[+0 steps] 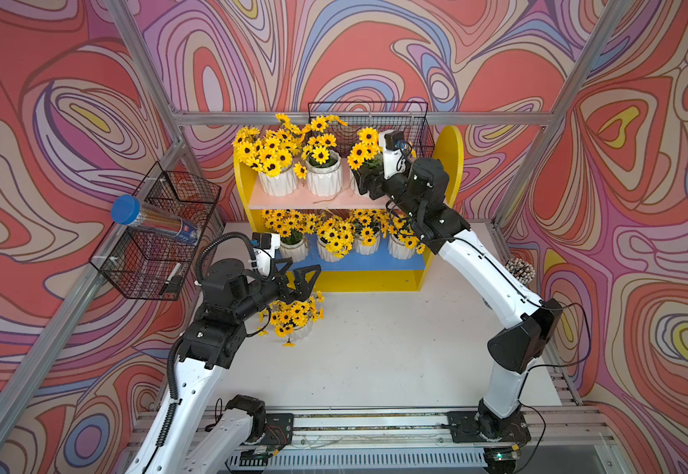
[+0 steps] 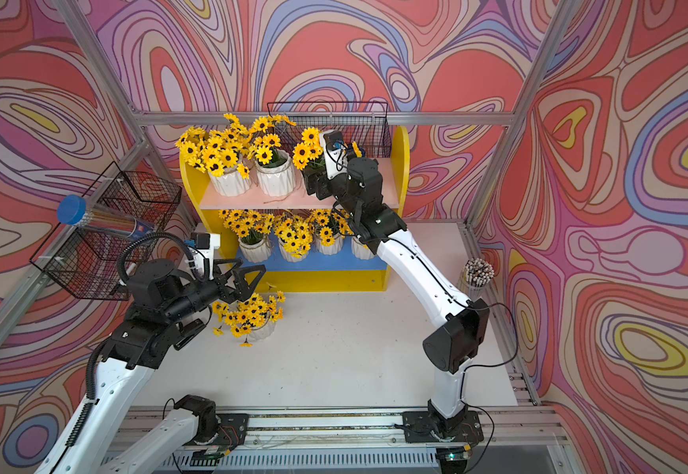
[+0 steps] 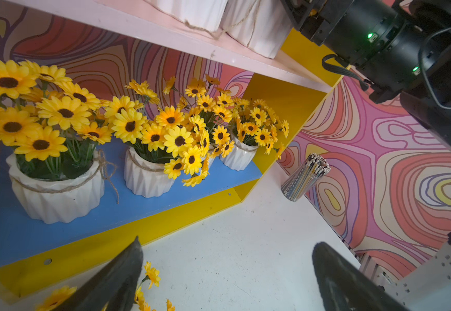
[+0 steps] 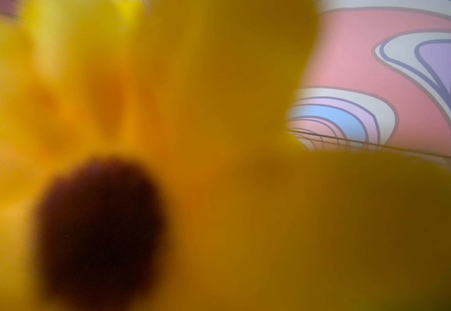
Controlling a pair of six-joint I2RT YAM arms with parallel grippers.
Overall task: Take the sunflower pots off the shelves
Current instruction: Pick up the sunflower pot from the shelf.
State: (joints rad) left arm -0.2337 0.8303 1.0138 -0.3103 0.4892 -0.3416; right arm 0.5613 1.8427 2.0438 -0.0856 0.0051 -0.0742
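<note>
Standing upright at the right end of the pink board point(image 1: 334, 201) of the shelves point(image 1: 451, 164): third pot point(image 1: 361, 154), straight ahead of the right jaws, which are set wide at its body; whether gripped or merely straddled cannot be told. Left jaws: spread, empty, over a pot point(image 1: 295, 318) on the bench point(image 1: 395, 349). Right arm point(image 1: 477, 262) judged nearer.

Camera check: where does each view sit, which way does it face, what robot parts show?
Top views: overhead from the front, looking down at the shelves; left arm, right arm, left gripper, right gripper show.
Left wrist: low, facing the lower sunflower pots; own spread fingertips, right arm show.
Right wrist: against a sunflower, blurred; no robot part.
Shared: pencil cup, in left wrist and top views.
</note>
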